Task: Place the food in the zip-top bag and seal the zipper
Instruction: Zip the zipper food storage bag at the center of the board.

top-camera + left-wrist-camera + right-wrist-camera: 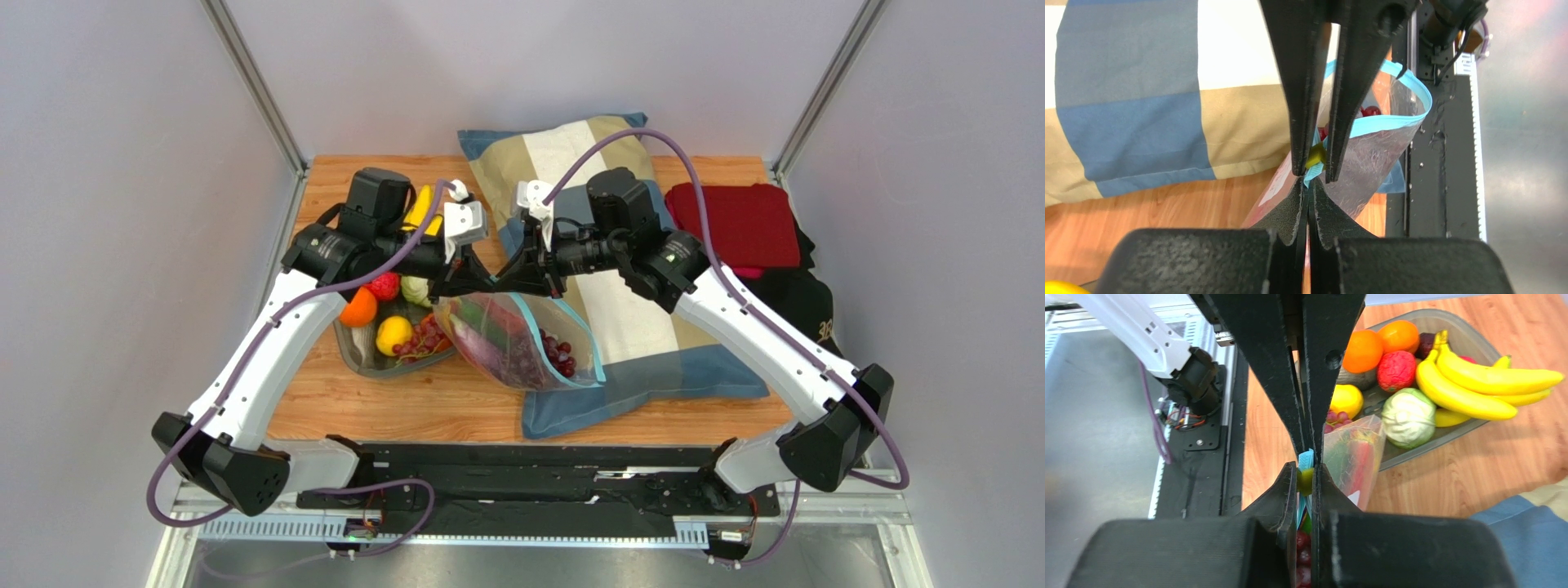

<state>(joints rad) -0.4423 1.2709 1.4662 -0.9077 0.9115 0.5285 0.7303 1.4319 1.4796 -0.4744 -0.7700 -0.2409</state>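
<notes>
Both pairs of fingers meet at one spot, the end of the zipper [1382, 122] farthest from the arm bases, just off the pillow's [577, 147] left edge. The left fingers [1289, 211] are pressed together on the blue strip. The right fingers [1328, 499] face them tip to tip, narrowed onto the same strip with the yellow slider [1314, 156] between the two pairs.

From that pinch the zipper's long axis runs back toward the arm bases and to the right, over the pillow's near left corner. It bows out there in an open loop, so the mouth is not sealed. Neither arm is nearer, as both hold the same end. As a judgement, closing it means travelling along that line, away from the far end.

The zip-top bag [515, 349] hangs below the fingers, resting partly on the pillow's near left corner and partly on the bench [368, 410]. It holds grapes [562, 355] and a red and green piece. More food is in the grey dish [366, 358] left of the pillow, including bananas [1487, 380] and a cabbage [1408, 416].

From above, the fingers hide the pinch itself. I cannot tell whether either pair grips the slider or only the strip beside it. The bag's lower part is cut off in both wrist views.
</notes>
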